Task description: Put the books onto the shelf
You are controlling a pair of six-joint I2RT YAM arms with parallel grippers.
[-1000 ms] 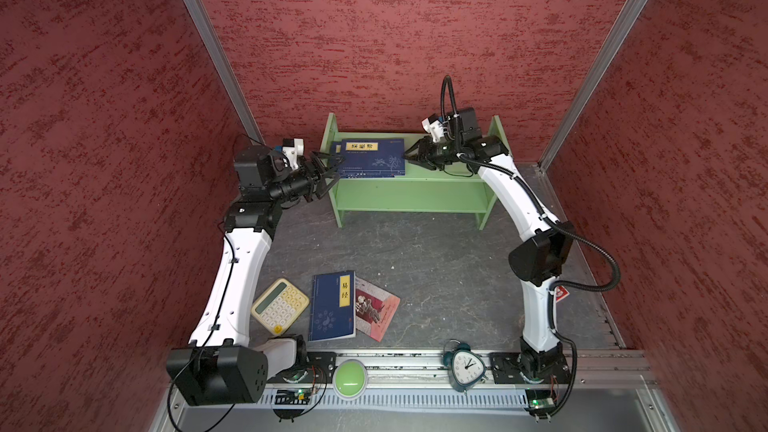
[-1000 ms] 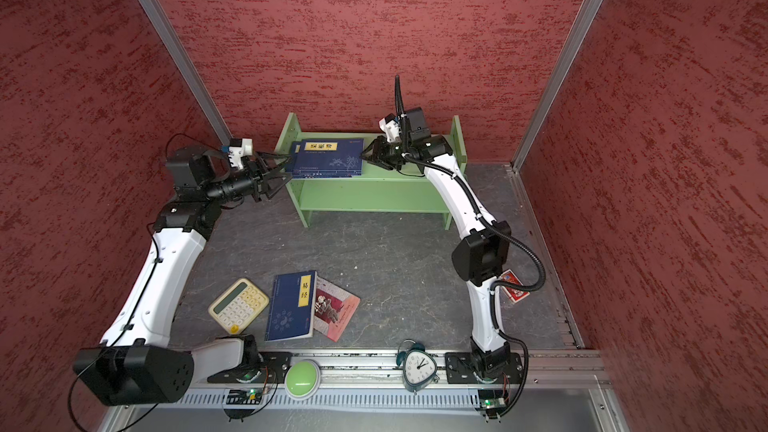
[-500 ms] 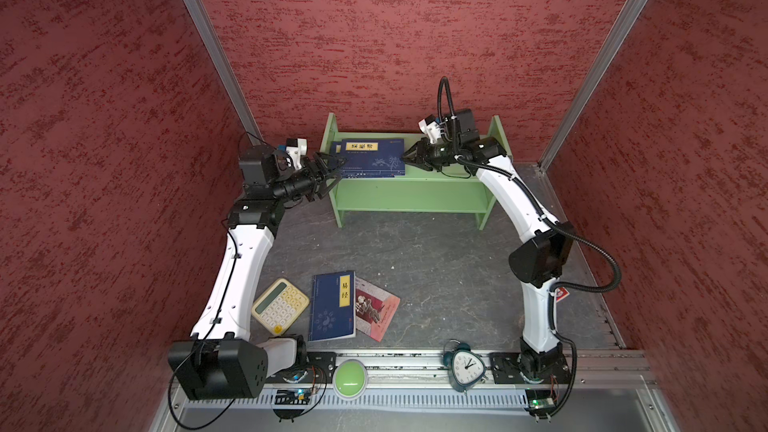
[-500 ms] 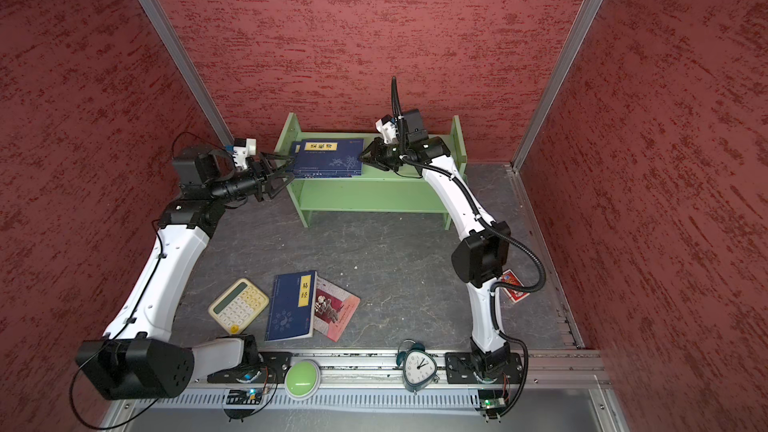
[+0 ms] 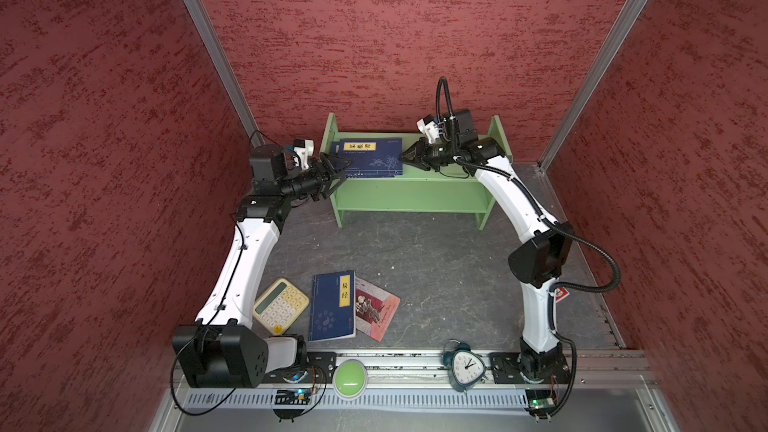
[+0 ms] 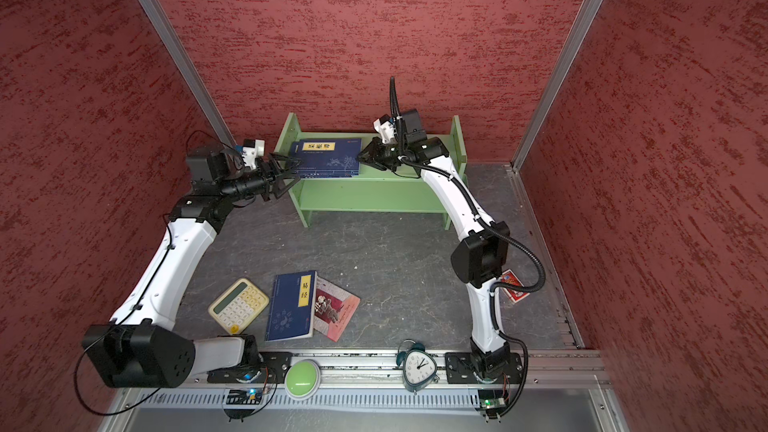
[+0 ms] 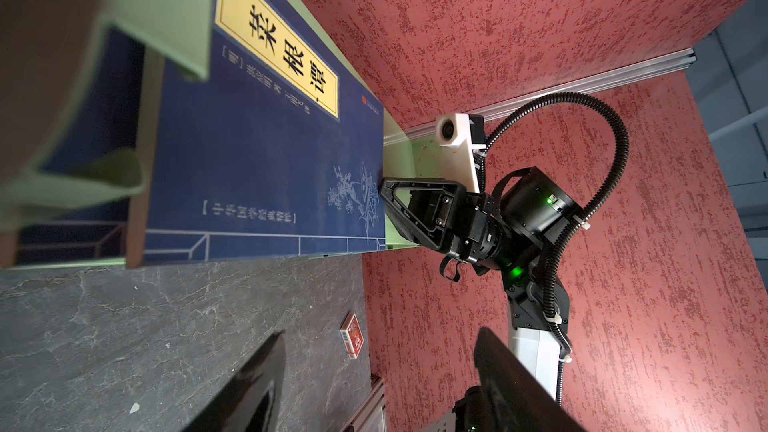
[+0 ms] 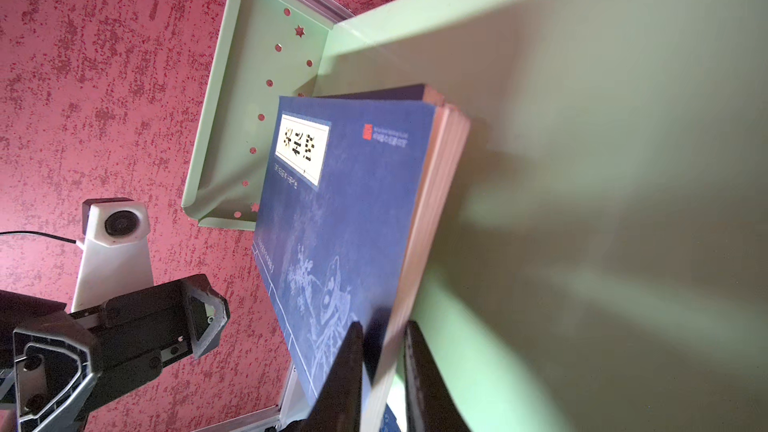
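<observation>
- The room around me is a booth of rough, mottled red walls (image 5: pixel 395 35) on the left, right and far sides. Slanting aluminium posts (image 5: pixel 208 43) join them at the far corners.
- The tabletop (image 5: pixel 415 251) is a dark grey slab with pale, marble-like veins. An aluminium rail (image 5: pixel 407 363) along its near edge carries both my arm bases.
- The light green two-tier wooden shelf (image 5: pixel 407 195) stands at the far middle, close to the far wall. Its upright side panels are dotted with small holes.
- A stack of thin navy-blue paperbacks (image 5: pixel 370 157) lies cover-up on the left half of the upper tier. The top book's yellow title label sits toward the far left. The books under it are offset, and I cannot count them.
- My right claw (image 8: pixel 382 324) reaches in from the right and is clamped on the stack's right edge. One finger is on the cover side, the other on the side toward the shelf board.
- My left claw (image 5: pixel 343 172) hovers just beside the shelf's left side panel, level with the upper tier. Its fingers are spread wide, with grey tabletop and red wall showing between them in the left wrist view.
- A single navy-blue paperback (image 5: pixel 332 305) lies flat on the near tabletop, left of the middle. It overlaps the left edge of a thin red-pink illustrated book (image 5: pixel 378 313).
- A cream-yellow calculator (image 5: pixel 281 305) lies just left of those two.
- A round green button (image 5: pixel 350 378) and a teal alarm clock (image 5: pixel 464 367) sit at the near rail.
- A small red card box (image 6: pixel 513 284) lies on the tabletop's right side, by my right arm.
</observation>
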